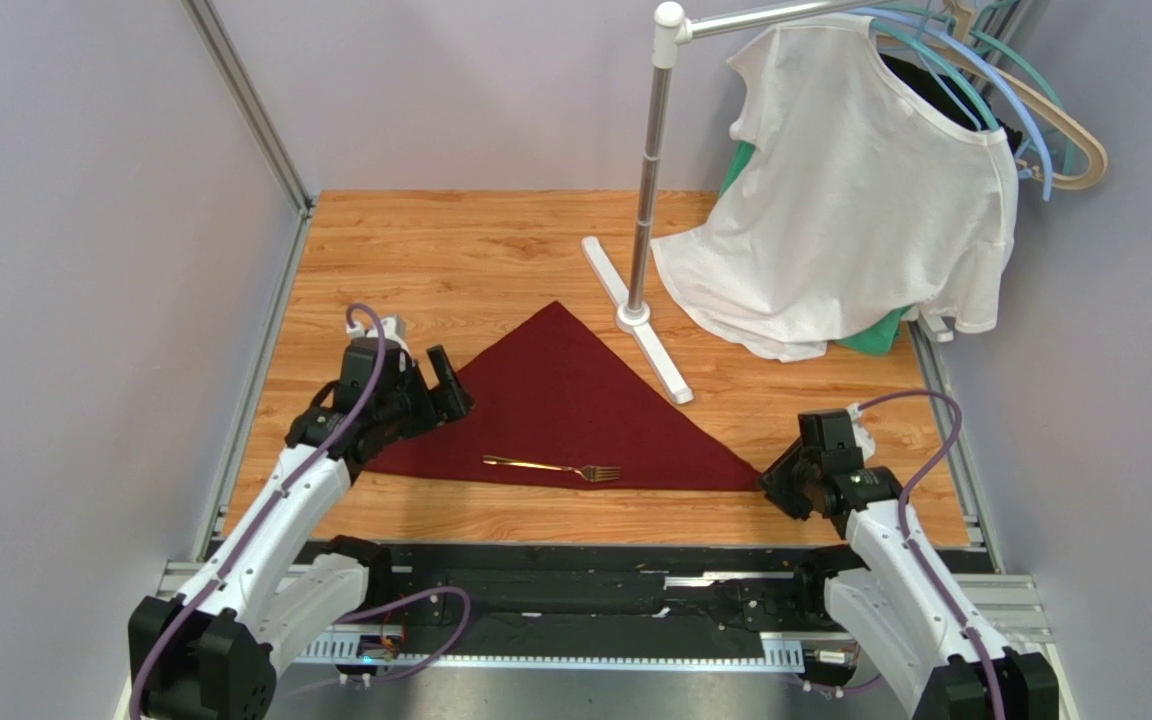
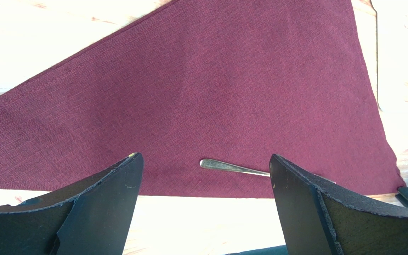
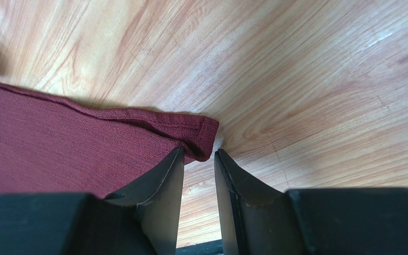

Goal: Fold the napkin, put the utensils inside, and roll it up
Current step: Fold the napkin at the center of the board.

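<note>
The dark maroon napkin [image 1: 567,405] lies flat on the wooden table, folded into a triangle with its long edge nearest me. A gold fork [image 1: 552,468] lies on it along that edge; its handle shows in the left wrist view [image 2: 232,167]. My left gripper [image 1: 444,384] is wide open and empty at the napkin's left corner, hovering over the cloth [image 2: 217,79]. My right gripper [image 1: 778,480] is at the right corner. Its jaws stand a narrow gap apart [image 3: 199,151], and the curled corner of the napkin [image 3: 195,135] sits right at their tips.
A metal stand [image 1: 647,180] with a white base [image 1: 635,315] stands behind the napkin, one foot reaching the cloth's right edge. A white T-shirt [image 1: 853,195] hangs on hangers at the back right. Grey walls close in both sides.
</note>
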`<action>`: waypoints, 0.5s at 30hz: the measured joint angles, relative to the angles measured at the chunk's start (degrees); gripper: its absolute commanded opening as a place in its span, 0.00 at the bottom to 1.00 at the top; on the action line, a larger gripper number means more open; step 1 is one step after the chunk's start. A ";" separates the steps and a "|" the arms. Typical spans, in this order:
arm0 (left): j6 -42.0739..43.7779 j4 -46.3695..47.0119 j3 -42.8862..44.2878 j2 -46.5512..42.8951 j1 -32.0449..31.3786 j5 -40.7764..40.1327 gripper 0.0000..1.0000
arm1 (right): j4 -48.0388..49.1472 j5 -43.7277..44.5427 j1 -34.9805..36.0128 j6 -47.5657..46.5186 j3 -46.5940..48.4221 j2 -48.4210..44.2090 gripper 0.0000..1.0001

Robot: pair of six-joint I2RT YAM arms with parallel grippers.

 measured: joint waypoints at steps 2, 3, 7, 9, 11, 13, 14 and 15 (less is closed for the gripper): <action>0.00 0.00 0.00 0.15 0.00 0.07 0.97 | 0.20 0.31 0.02 0.02 0.00 0.28 0.29; 0.00 0.00 0.00 0.22 0.00 0.11 0.97 | 0.37 0.42 0.02 0.04 -0.04 0.46 0.27; 0.00 0.00 0.00 0.26 0.00 0.15 0.97 | 1.42 0.76 0.00 0.24 -0.09 1.36 0.25; 0.00 0.00 0.00 0.26 0.00 0.15 0.97 | 1.81 0.96 0.02 0.24 -0.09 1.44 0.25; 0.00 0.00 0.00 0.26 0.00 0.15 0.97 | 1.99 1.11 0.02 0.24 -0.09 1.64 0.24; 0.00 0.00 0.00 0.26 0.00 0.15 0.97 | 2.23 1.40 0.04 0.24 -0.09 1.84 0.24; 0.00 0.00 0.00 0.26 0.00 0.15 0.97 | 2.38 1.49 0.04 0.24 -0.09 1.97 0.23; 0.00 0.00 0.00 0.26 0.00 0.15 0.97 | 2.56 1.55 0.04 0.24 -0.09 2.14 0.21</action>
